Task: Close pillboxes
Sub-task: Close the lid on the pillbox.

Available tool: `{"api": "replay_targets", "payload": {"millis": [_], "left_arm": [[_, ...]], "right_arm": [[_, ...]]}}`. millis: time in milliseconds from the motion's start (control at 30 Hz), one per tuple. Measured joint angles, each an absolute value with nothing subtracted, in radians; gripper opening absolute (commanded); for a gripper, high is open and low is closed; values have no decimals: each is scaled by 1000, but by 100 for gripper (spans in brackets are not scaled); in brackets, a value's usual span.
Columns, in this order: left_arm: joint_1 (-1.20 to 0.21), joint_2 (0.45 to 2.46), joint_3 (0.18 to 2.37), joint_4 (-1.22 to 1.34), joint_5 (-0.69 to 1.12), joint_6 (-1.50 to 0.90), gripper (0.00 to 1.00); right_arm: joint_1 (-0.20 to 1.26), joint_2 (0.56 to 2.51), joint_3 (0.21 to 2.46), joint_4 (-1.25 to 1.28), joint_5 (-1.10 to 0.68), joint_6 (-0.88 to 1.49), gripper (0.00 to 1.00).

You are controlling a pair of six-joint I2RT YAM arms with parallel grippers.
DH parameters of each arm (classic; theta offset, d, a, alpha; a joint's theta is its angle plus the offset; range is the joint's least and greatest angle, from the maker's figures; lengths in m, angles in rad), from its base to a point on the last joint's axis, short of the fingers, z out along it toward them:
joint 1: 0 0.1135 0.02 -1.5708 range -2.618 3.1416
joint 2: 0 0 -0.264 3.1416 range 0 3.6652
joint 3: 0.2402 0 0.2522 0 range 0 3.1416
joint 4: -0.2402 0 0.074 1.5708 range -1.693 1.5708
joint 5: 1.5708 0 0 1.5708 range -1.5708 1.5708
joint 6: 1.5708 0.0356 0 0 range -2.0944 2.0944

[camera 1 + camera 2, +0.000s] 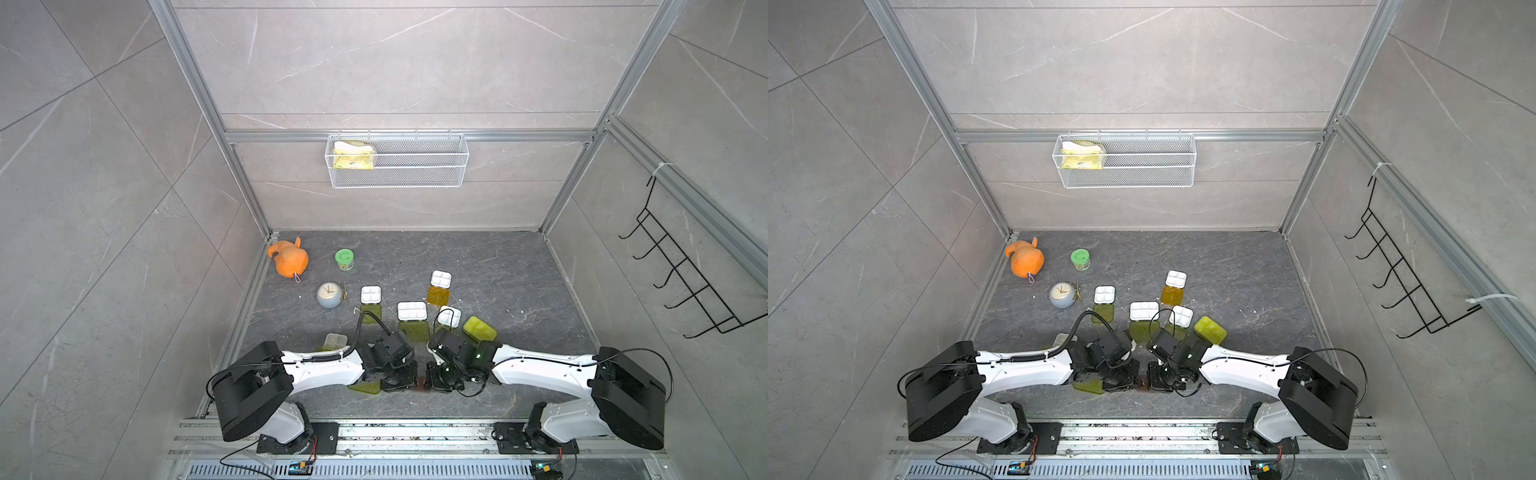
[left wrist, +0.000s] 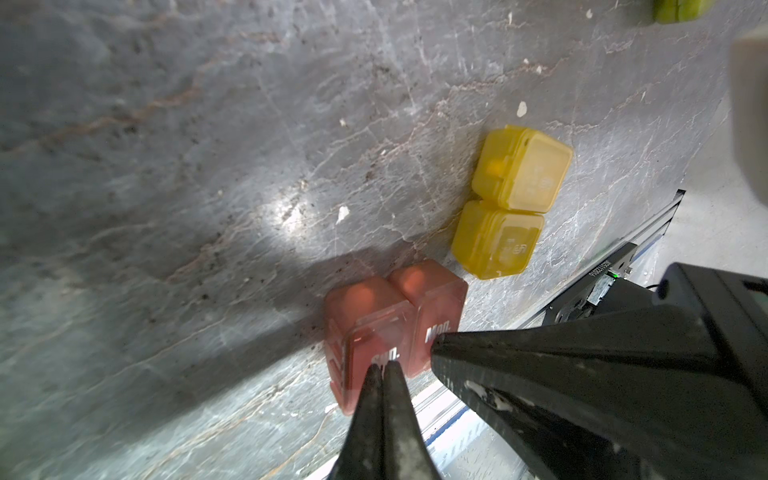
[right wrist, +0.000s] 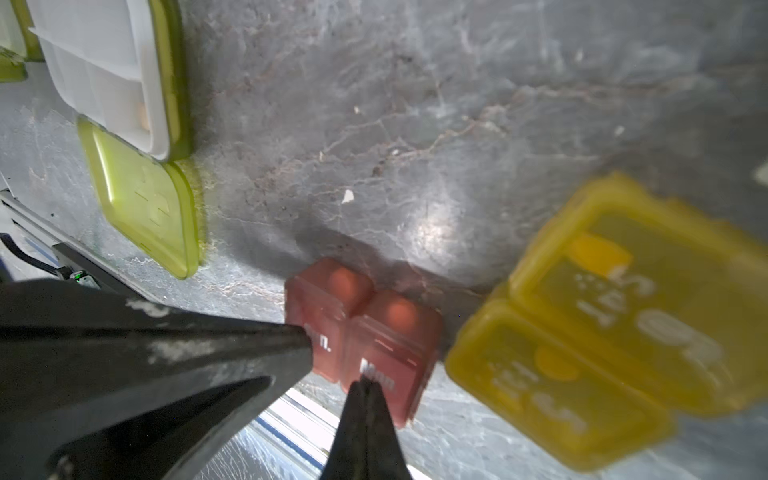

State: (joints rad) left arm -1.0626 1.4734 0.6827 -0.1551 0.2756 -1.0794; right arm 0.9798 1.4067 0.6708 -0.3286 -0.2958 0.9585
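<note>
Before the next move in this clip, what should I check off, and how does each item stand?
1. Left gripper shut: ok, tips together.
2. Right gripper shut: ok, tips together.
3. Both tips at the red-brown pillbox: ok, one on each compartment lid.
4. Red-brown pillbox lids latched: cannot tell.
5. Amber pillbox closed: ok, both lids look down.
6. Larger pillboxes closed: not ok; the middle pillbox, for one, lies with its lid flat open.
</note>
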Motion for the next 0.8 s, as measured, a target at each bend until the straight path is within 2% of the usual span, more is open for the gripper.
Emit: {"api": "replay_targets", "payload": {"millis": [800], "left_arm": [[-1063, 1467, 675, -149, 276, -1079, 0]], "right_arm": [[980, 1388, 631, -264, -292, 976, 0]]}}
